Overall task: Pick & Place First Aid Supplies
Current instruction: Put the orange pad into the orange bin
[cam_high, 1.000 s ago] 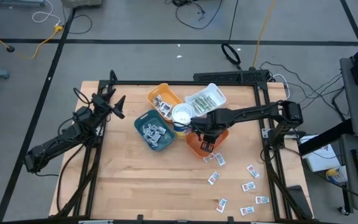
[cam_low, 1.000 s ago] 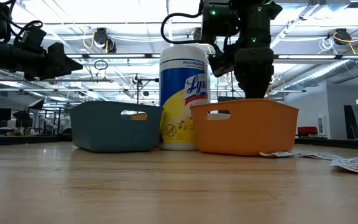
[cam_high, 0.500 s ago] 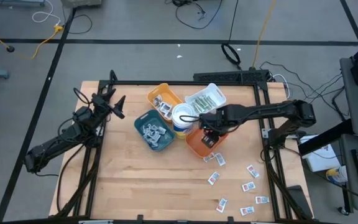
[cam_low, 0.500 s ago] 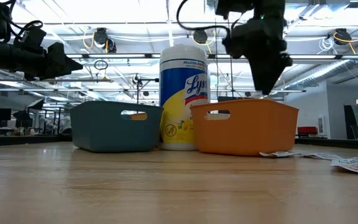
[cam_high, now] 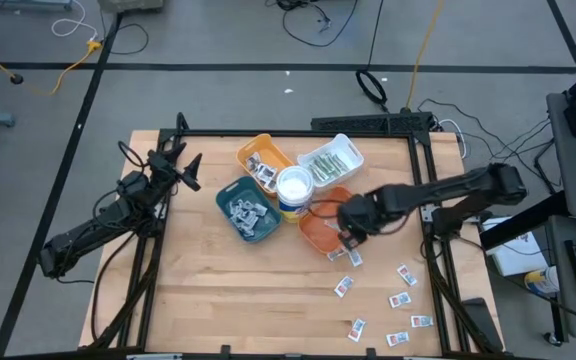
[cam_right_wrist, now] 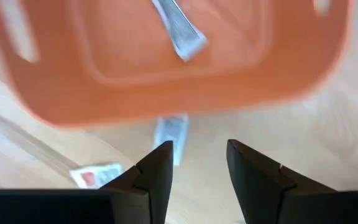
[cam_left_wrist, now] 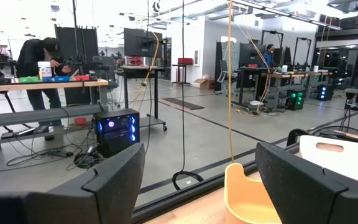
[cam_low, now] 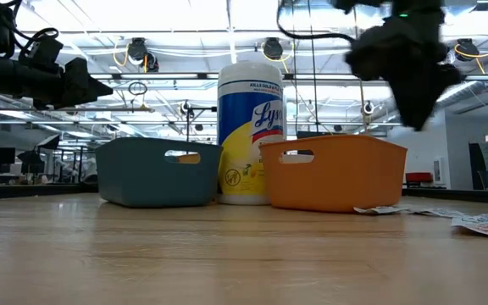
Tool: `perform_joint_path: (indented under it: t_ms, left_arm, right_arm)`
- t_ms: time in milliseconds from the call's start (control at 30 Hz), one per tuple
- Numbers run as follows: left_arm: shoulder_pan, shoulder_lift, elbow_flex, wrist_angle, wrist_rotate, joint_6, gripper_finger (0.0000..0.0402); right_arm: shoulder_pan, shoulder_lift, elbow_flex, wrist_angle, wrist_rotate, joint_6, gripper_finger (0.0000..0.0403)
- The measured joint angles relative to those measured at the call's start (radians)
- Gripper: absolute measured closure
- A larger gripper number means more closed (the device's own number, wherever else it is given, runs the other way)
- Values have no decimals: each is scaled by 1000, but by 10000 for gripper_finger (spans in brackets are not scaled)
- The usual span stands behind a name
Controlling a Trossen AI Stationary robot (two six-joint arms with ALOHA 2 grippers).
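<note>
Loose packets (cam_high: pixel 400 300): small flat white packets with red or blue marks, scattered on the near right part of the bench (cam_high: pixel 198 290), pointing every which way, well apart from one another.
Packets by the tray: two more (cam_high: pixel 346 257) lie just beside the orange tray's near edge; in the right wrist view a narrow one (cam_right_wrist: pixel 170 132) has its long axis pointing at the tray wall.
Right hand (cam_high: pixel 352 236): hovers over the orange tray's near right rim, fingers parted, empty.
Orange tray (cam_high: pixel 320 229): one strip packet (cam_right_wrist: pixel 180 29) lies slantwise on its floor.
Neighbours: a white round tub (cam_high: pixel 294 190) touches the orange tray; a blue tray (cam_high: pixel 248 210) of packets sits beside it.
Far trays: a yellow tray (cam_high: pixel 264 160) and a white tray (cam_high: pixel 330 159) with green-white strips.
Left hand (cam_high: pixel 190 170): waits at the far left of the bench, fingers spread, empty.
</note>
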Motion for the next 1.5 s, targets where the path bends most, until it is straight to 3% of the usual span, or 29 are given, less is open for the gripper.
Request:
perform_joint_path:
  t_ms: [367,767,1100,1500]
  left_arm:
    - [0,0,0,0,0,0,94]
    - [0,0,0,0,0,0,94]
    - [0,0,0,0,0,0,94]
    - [0,0,0,0,0,0,94]
  right_arm:
    - [307,-148,-218,-3,-28,255,259]
    - [527,-192,-302,3,-133,434,259]
    - [548,-99,-368,116,-186,442,259]
    - [480,-21,-475,226,-223,426,259]
